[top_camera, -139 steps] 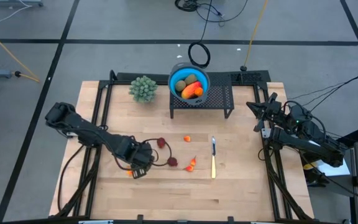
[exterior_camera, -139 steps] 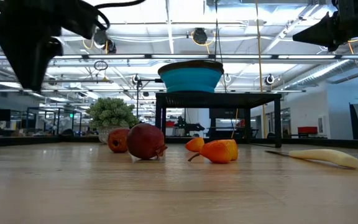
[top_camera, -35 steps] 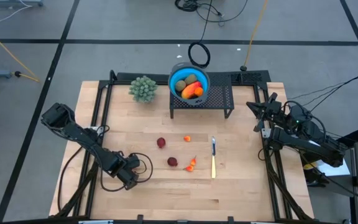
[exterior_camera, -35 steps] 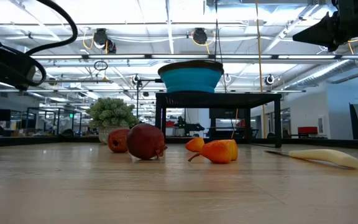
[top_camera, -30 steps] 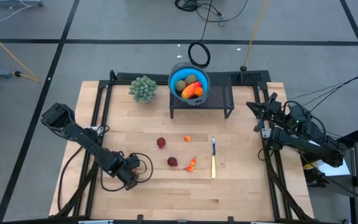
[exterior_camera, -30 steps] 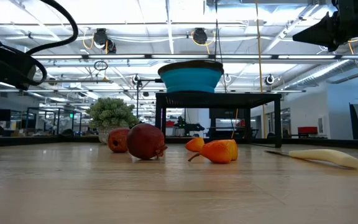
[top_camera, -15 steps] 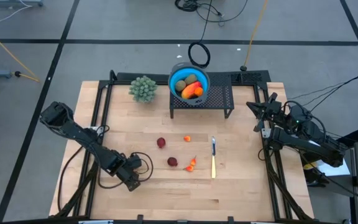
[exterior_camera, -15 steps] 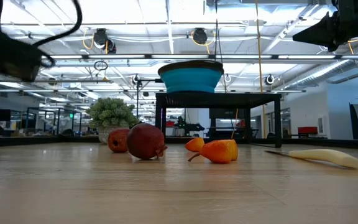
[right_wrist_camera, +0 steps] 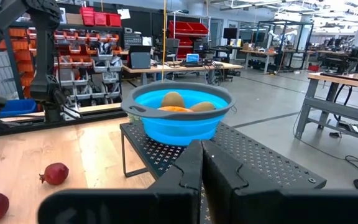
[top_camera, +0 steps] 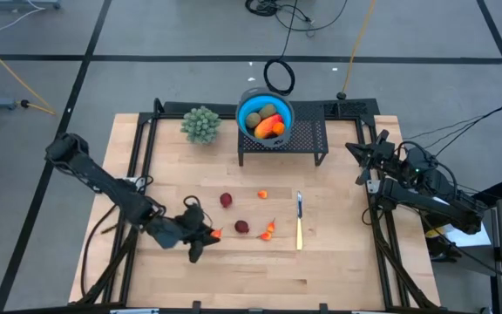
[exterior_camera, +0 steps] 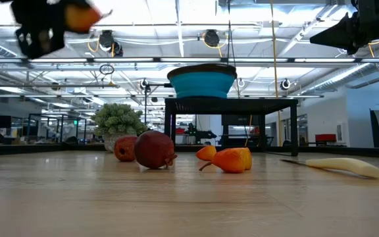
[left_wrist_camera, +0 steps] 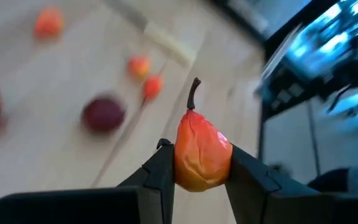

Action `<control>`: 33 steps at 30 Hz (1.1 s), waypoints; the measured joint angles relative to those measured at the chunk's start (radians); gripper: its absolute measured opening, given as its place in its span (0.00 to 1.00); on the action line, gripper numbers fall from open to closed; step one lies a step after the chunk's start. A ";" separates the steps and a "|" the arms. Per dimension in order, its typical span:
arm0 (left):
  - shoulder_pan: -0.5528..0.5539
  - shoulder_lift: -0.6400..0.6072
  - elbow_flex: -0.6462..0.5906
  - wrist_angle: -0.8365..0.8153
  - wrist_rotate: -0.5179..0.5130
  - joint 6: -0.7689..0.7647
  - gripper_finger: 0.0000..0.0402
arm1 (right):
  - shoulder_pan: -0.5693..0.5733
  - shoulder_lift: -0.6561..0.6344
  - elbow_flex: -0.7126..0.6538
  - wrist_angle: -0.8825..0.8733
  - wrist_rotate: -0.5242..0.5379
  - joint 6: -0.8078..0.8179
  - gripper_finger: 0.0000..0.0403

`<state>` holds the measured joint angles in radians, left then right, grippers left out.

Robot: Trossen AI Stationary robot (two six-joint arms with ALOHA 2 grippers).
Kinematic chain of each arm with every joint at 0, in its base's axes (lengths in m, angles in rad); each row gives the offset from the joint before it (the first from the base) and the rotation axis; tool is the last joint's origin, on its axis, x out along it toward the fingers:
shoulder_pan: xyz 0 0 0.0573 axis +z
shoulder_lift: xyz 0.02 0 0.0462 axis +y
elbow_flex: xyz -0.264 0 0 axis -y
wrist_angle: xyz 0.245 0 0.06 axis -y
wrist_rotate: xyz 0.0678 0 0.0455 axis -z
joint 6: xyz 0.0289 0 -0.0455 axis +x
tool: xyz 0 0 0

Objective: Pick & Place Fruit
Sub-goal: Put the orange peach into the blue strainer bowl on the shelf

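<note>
My left hand grips an orange-red pear-shaped fruit, lifted clear of the tabletop toward its front-left part. Two dark red fruits and small orange ones lie mid-tabletop. My right hand waits closed by the right edge.
</note>
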<state>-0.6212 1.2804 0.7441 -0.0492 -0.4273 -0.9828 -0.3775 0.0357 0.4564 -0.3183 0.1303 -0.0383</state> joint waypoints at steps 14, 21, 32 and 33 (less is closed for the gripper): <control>0.027 -0.005 0.000 0.543 -0.115 0.457 0.27 | 0.000 0.000 0.000 0.000 -0.001 -0.003 0.00; 0.048 -0.005 0.001 0.775 -0.014 0.680 0.27 | 0.000 0.000 0.000 0.000 -0.003 -0.003 0.00; 0.073 -0.005 0.002 1.013 0.224 0.917 0.27 | 0.000 0.000 0.000 0.000 -0.003 -0.004 0.00; 0.073 -0.006 0.002 1.027 0.228 0.935 0.27 | 0.000 0.000 0.000 0.000 -0.003 -0.004 0.00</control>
<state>-0.5480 1.2748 0.7456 0.9781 -0.1993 -0.0481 -0.3775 0.0357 0.4564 -0.3187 0.1269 -0.0422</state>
